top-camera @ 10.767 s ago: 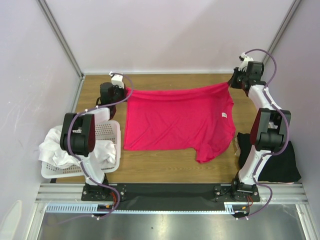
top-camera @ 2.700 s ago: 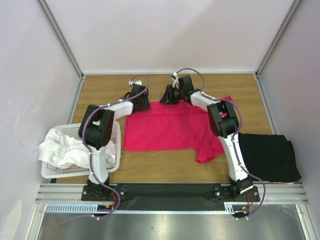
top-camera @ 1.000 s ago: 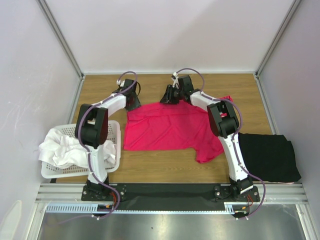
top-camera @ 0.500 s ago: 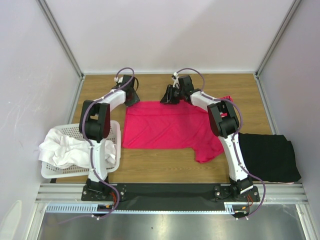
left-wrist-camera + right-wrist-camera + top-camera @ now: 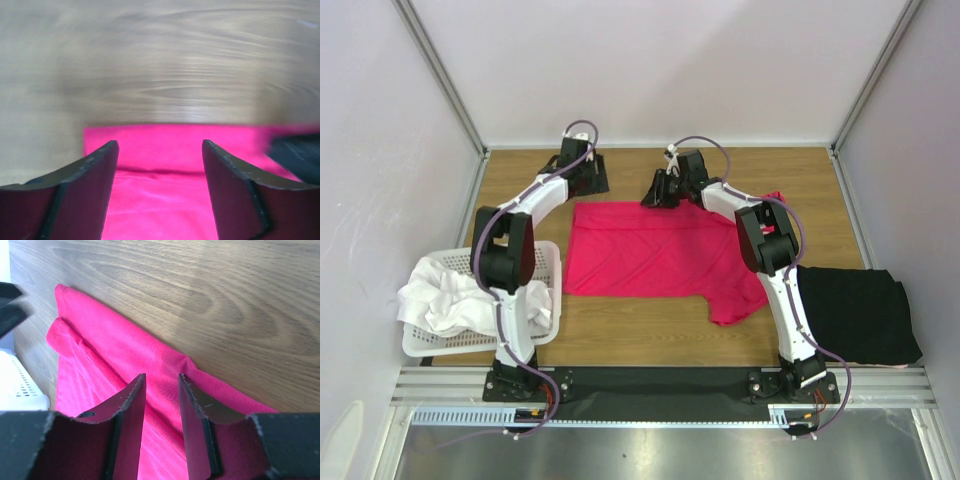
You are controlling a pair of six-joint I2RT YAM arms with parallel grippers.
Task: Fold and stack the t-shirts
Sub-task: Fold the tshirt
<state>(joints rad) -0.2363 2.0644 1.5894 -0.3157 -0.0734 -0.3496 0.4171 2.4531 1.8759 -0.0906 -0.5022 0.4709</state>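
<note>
Nearest, at the lower right, a black t-shirt [image 5: 855, 312] lies folded on the desk [image 5: 640, 340], so one piece looks done. At the lower left, white t-shirts [image 5: 435, 300] sit crumpled in the basket [image 5: 542, 262], not yet folded. Further in, the crimson-pink t-shirt [image 5: 655, 255] lies spread at mid-frame with its far edge doubled over, so its folding seems barely begun. Farther back, the right gripper [image 5: 161, 380] is partly open at that doubled edge. The left gripper [image 5: 160, 143] hangs released just beyond the shirt's far left corner. Stacking, by the look of it, is all ahead.
</note>
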